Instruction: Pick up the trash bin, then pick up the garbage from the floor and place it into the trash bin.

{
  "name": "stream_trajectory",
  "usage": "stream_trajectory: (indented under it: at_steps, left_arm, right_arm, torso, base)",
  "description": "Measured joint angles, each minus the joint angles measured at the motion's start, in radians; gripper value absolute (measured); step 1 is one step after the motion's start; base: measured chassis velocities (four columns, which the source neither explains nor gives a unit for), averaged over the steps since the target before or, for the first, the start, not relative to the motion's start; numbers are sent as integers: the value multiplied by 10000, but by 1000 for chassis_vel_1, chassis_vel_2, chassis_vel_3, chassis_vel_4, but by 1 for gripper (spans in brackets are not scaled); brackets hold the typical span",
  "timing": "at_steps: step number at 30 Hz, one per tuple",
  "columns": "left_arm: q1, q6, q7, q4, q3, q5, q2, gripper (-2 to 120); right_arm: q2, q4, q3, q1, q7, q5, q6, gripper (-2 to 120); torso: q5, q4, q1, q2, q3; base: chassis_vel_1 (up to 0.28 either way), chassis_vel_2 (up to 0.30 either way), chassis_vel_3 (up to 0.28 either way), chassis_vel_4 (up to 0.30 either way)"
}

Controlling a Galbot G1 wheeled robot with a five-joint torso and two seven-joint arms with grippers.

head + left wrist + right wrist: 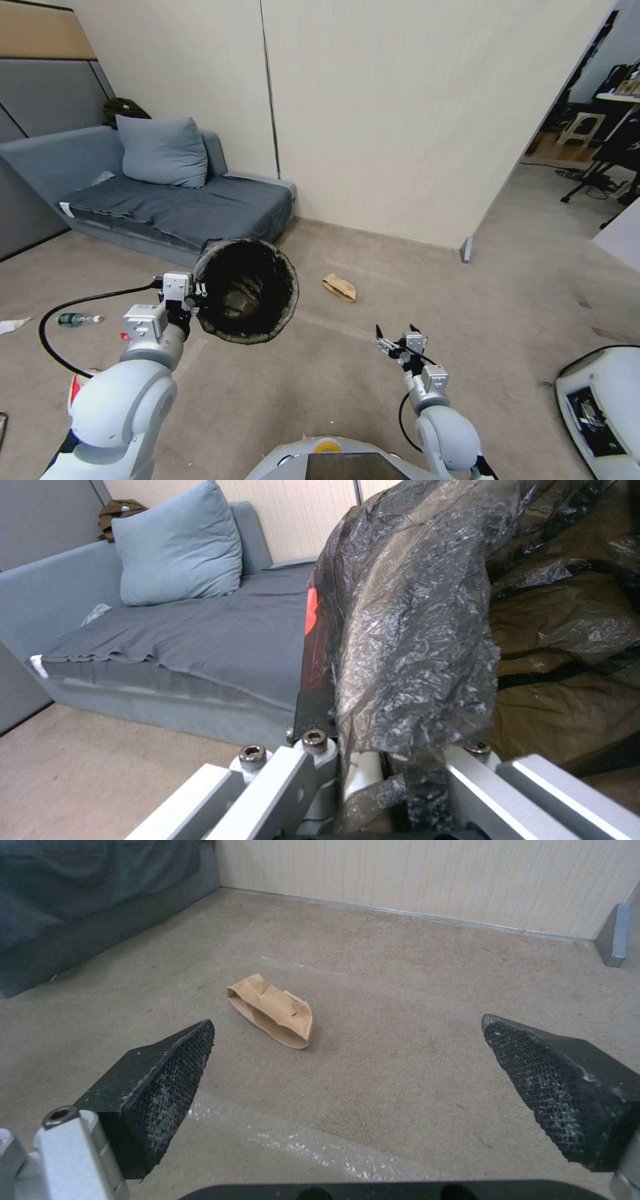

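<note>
Your left gripper (pixel 197 291) clamps the trash bin (pixel 247 291) by its crinkled black-bagged rim; your right gripper (pixel 395 333) gapes wide, empty, facing the creased brown paper bag (pixel 272 1010)

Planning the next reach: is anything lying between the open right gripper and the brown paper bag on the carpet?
Nothing visible does. The right gripper, jaws wide open, faces the brown paper bag across bare carpet. The sofa stands off to the left, and the left gripper holds the trash bin up to the side.

Crinkled black bag lining the trash bin (pixel 247 291), tan brown paper bag (pixel 340 287), grey-blue sofa (pixel 167 200), beige carpet floor (pixel 467 313)
</note>
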Motion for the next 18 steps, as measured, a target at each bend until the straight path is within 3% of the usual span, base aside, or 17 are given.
stream_trajectory:
  at_steps: [18]
  left_arm:
    - [-65,-2,-12,33,48,5,0,1]
  right_arm:
    - [-9,14,5,9,74,-3,-42,100]
  torso:
    - [0,-3,2,0,2]
  base:
    - [-178,189,182,-182]
